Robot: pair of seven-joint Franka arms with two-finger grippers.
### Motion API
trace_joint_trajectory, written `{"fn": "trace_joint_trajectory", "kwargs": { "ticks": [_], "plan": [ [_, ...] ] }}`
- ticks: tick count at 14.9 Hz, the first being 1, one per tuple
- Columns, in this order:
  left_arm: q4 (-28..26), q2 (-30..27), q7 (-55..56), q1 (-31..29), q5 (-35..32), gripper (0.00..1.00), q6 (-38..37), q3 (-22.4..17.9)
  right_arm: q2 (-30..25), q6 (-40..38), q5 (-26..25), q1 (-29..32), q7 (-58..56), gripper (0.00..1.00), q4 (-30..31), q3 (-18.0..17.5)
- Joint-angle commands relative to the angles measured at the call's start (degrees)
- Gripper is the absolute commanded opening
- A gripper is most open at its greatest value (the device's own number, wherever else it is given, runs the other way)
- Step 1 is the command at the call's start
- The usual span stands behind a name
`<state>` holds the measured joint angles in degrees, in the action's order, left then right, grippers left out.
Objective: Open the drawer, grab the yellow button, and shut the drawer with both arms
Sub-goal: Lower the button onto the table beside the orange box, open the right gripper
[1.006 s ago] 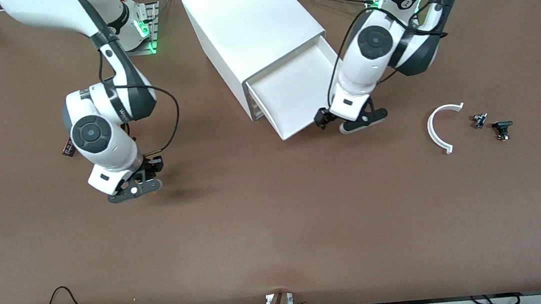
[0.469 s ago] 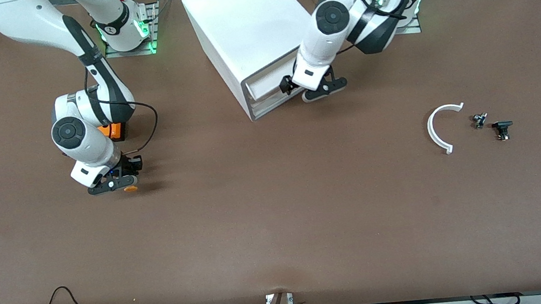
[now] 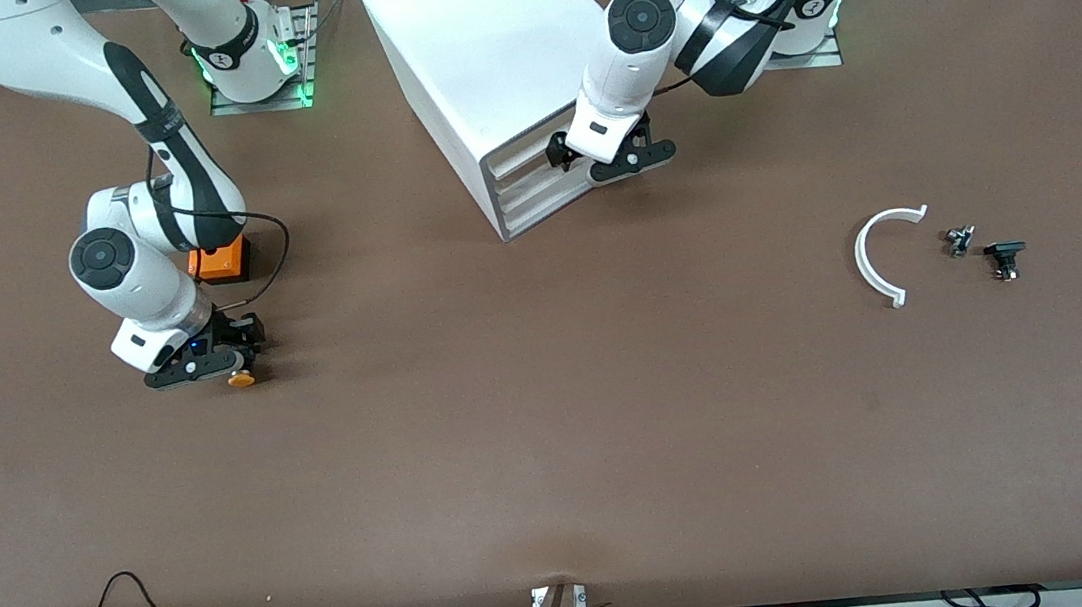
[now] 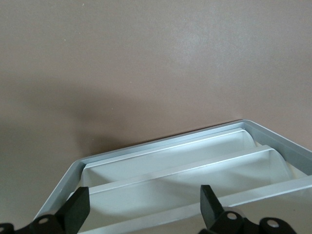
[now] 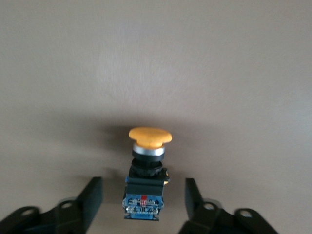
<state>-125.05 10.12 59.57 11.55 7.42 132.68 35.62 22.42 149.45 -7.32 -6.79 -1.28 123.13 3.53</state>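
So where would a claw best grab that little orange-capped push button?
Probably by the squarish black-and-blue body of the small orange-capped push button, below the wide cap, which would likely slip. It looks to stand on the brown table, so come from above, fingers either side. The right claw is open around exactly that part.

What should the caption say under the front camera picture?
Left gripper open at the shut drawer; right gripper open around the button on the table.

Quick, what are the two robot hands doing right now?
Left gripper: open, at the drawer front, holding nothing.
Right gripper: open, either side of the button, not gripping it.
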Motion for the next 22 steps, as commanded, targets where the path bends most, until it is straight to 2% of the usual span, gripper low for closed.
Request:
{"fn": "trace_joint_trajectory", "kwargs": {
  "ticks": [1,3,4,7,9,11,13,15,17,19,22],
  "plan": [
    [-1.8,-1.6,-0.7,-0.1,1.3,1.0,-0.9,2.3,-1.9,-10.3,5.3,0.0,1.4,1.0,-6.3,-1.4],
    [-1.5,-2.4,-2.6,-3.2,0.8,1.0,-0.9,1.4,-2.2,-19.2,10.2,0.0,1.4,1.0,-12.2,-2.1],
    [-1.2,-2.6,-6.1,-4.9,0.6,1.0,-0.8,-0.1,-2.2,-23.5,10.6,-0.1,1.4,1.0,-15.0,-2.1],
    [1.2,-2.8,-28.4,-5.2,0.6,1.0,-0.8,-12.6,-2.5,-34.9,10.7,-0.4,2.4,1.0,-23.1,-2.5],
    [2.6,-4.7,-40.2,-5.3,0.6,1.0,-2.1,-19.0,-3.0,-42.6,10.8,-0.5,4.3,1.0,-28.0,-2.6],
    [5.8,-6.9,-43.3,-5.3,0.5,1.0,-7.0,-22.7,-3.3,-50.5,10.8,-0.7,6.5,1.0,-33.5,-2.7],
    [12.2,-8.0,-43.5,-5.3,0.2,1.0,-15.1,-27.9,-3.4,-57.1,10.8,-0.7,8.8,1.0,-38.9,-2.7],
    [17.9,-9.2,-43.5,-5.3,-2.0,1.0,-22.7,-31.9,-5.4,-58.9,10.5,-0.3,10.5,1.0,-40.6,-3.4],
    [22.9,-10.4,-43.6,-5.2,-4.5,1.0,-29.5,-34.2,-8.5,-59.1,9.8,-0.1,9.8,1.0,-40.5,-3.4],
    [27.2,-11.0,-43.7,-5.2,-9.1,1.0,-35.7,-34.3,-11.4,-59.9,9.6,0.2,9.8,1.0,-40.3,-2.0],
    [28.0,-11.9,-43.8,-5.2,-10.9,1.0,-39.7,-34.4,-13.7,-60.1,7.1,0.1,9.5,1.0,-40.7,1.1]
  ]
}}
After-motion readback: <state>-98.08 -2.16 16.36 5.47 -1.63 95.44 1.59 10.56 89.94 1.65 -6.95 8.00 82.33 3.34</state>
